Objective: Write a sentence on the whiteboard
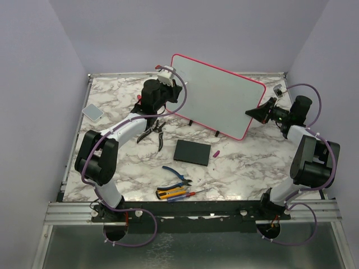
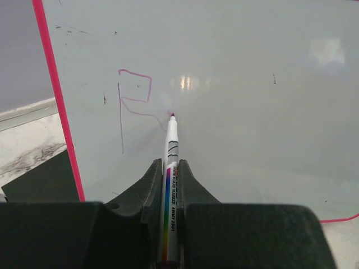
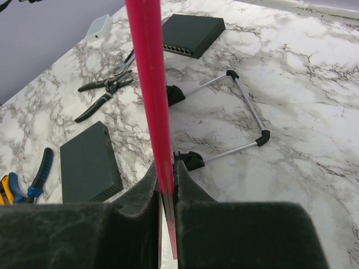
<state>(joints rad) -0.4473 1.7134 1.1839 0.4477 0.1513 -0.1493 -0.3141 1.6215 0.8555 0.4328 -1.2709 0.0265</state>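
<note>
Left gripper clenched on a slim white rainbow-striped marker pen, long axis toward twelve o'clock, pink tip at or just off the large pale grey-white whiteboard with rounded pink-red frame, propped toward one o'clock on the white-marbled table. Faint pink handwritten letter at eleven o'clock of the tip. Right gripper pinching the frame's edge, likely steadying. Next stroke probably toward six o'clock; left arm nearer.

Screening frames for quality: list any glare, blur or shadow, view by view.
Left wrist: two glare patches on the whiteboard, upper middle and upper right; left claw around the marker dark and soft. Right wrist: right claw likewise, table sharp. Top: even light, faint shadows, no glare.
</note>
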